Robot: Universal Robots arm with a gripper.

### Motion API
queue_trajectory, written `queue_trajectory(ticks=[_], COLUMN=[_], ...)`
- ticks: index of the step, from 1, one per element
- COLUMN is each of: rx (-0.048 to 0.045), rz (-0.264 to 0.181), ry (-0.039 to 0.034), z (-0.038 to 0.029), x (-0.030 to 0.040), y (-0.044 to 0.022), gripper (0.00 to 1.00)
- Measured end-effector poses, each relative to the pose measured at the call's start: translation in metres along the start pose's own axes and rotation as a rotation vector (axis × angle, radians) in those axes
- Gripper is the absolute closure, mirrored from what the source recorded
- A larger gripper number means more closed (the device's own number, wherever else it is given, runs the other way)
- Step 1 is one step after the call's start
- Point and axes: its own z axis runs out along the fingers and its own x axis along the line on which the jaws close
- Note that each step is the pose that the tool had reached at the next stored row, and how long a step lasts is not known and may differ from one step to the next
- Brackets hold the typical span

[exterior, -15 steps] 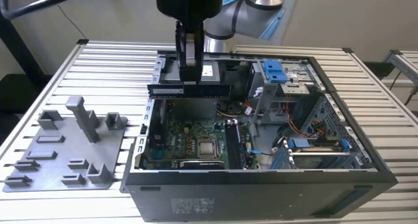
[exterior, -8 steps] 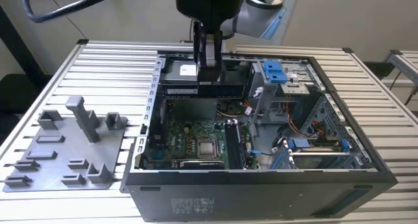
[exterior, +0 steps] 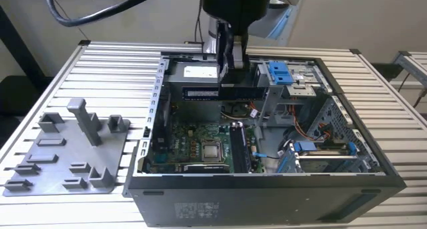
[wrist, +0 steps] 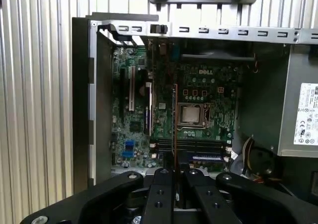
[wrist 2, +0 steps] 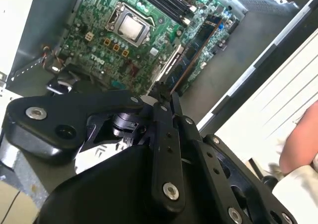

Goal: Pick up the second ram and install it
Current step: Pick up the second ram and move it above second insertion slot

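The open computer case (exterior: pixel 267 199) lies on its side on a table (exterior: pixel 400 134) of ribbed, pale metal slats. Its dark front panel is nearest in the exterior view. Beside it on the slats, toward the exterior view's left, sits a grey plastic tray (exterior: pixel 50 188) with upright blocks. Inside the case, the green motherboard (exterior: pixel 193 144) lies flat with its processor (exterior: pixel 213 150) exposed.

Above the far half of the case hangs the claw (exterior: pixel 230 81). Its fingers are pinched shut on the second ram (exterior: pixel 200 92), which is held level and lengthwise, clear of the board. In both wrist views the stick (wrist 2: pixel 191 55) (wrist: pixel 174 124) juts out from the closed claw (wrist 2: pixel 161 97) (wrist: pixel 174 172) over the motherboard. A person's forearm (wrist 2: pixel 298 144) shows beyond the case wall in the second wrist view.

Behind the table stands a plain pale wall (exterior: pixel 360 14). A thick black cable (exterior: pixel 93 14) loops in front of it, and another slatted table (exterior: pixel 415 64) sits at the exterior view's right.
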Motion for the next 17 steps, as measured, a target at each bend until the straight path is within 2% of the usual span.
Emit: queue_trajectory(ticks=[17], rx=[-0.0005], rz=[0.000], ry=[0.0000], z=[0.0007], x=[0.0022], y=[-0.0567], gripper=[0.86])
